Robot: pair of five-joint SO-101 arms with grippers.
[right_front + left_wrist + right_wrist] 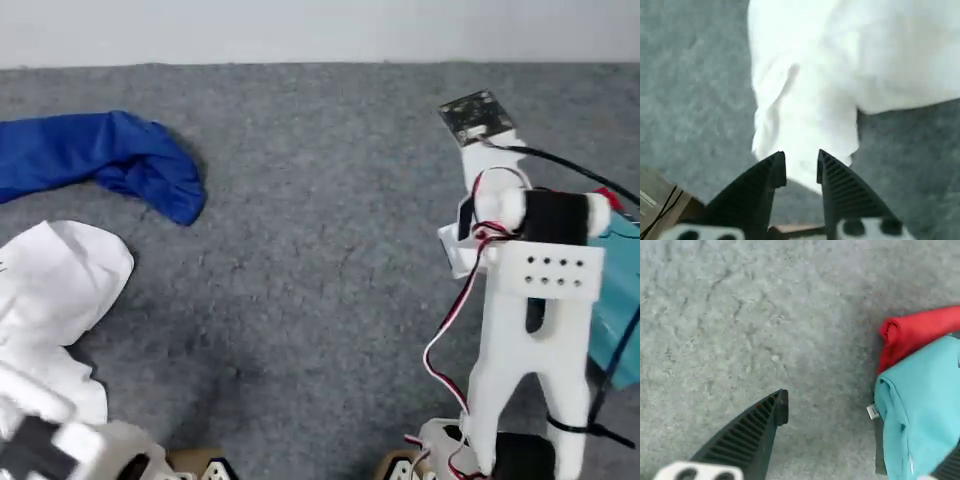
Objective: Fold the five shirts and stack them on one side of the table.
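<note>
The grey counter (320,250) carries four shirts that can be counted. One white shirt (50,290) lies crumpled at the left edge towards the near corner, and one blue shirt (110,160) is bunched farther back along that edge. One teal shirt (920,415) sits at the right edge over one red shirt (915,332). A dark strip under the teal is possibly a fifth. The left tool (801,167) is narrowly parted over the white shirt's hem, and the right tool (867,432) gapes wide beside the teal.

The blue shirt (100,160) and the white shirt (55,285), toward the left edge of the table (320,250), are cut off by the high view's border. The teal shirt (612,290) and the red shirt (606,197), toward the right edge, are largely hidden behind the right arm (530,320).
</note>
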